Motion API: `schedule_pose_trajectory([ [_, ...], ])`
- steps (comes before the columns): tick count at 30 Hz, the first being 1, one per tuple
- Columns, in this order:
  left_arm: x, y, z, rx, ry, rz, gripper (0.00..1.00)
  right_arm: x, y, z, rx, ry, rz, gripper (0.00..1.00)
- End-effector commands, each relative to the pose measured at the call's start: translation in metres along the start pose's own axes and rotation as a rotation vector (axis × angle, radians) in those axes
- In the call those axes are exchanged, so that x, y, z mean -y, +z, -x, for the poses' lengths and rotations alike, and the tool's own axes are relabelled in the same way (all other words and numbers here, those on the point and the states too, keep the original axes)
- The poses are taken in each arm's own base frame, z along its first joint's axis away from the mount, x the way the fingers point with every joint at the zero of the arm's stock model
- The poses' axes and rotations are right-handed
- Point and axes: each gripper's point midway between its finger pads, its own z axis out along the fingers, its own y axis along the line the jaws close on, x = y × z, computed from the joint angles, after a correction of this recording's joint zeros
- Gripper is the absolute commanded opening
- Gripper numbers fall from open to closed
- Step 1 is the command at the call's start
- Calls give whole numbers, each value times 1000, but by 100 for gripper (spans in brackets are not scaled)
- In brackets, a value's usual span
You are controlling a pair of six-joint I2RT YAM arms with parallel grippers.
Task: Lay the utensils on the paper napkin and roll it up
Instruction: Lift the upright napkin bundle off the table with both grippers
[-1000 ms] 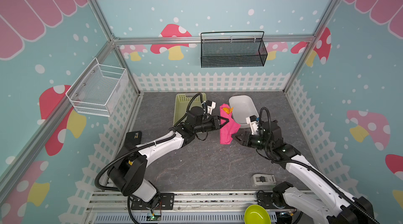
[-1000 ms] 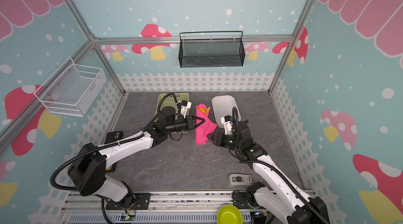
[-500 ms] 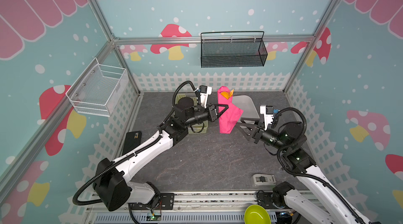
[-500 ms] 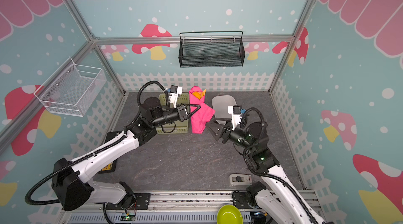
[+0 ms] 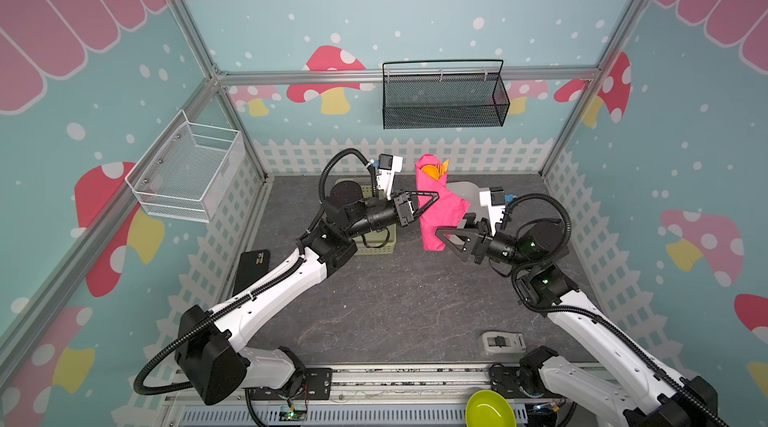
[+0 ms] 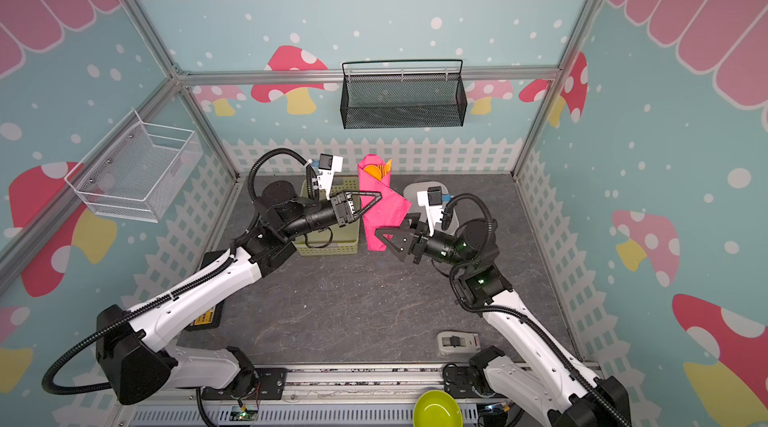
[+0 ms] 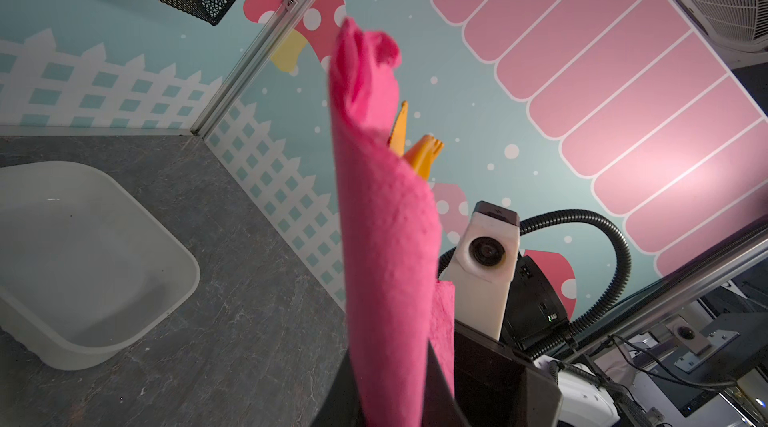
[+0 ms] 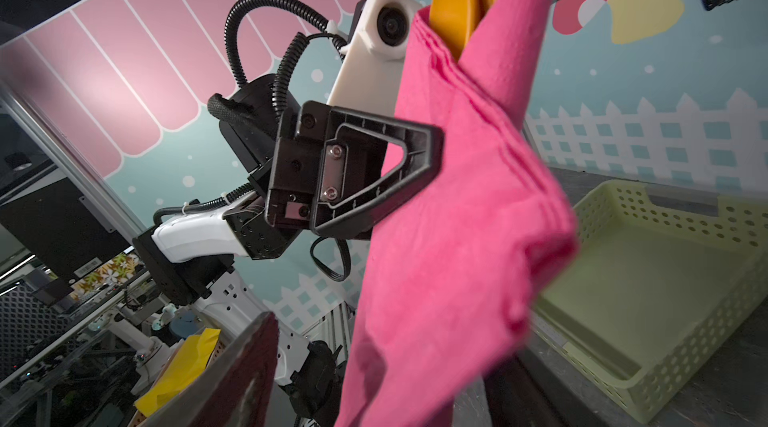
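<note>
My left gripper pinches the rolled napkin at mid-length, holding it upright above the table, utensils poking out the top. My right gripper has its 2 jaws spread around the roll's lower end.

Utensils stand in the paper napkin; basket to its left, tray right

The table under me is dark grey with a stone pattern. At the back of it sit a pale green perforated basket and, to its right, a shallow grey tray. A flat black device lies at the left edge, and a small grey gadget near the front right.
</note>
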Motion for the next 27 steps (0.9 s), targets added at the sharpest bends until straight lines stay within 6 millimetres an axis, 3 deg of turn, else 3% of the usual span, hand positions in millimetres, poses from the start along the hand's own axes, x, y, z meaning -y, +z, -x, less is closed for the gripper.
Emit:
schedule_pose_trajectory([
  [1,24,-7,16,38,40,-34,15,-27,5,10,10,-25,101,76],
  [11,11,-14,18,47,86,84,15,-23,4,-1,12,25,46,65],
  [20,9,-12,16,36,89,97,15,-26,8,3,5,37,51,52],
  [27,11,-14,16,38,101,113,15,-12,11,1,-13,59,-24,35],
])
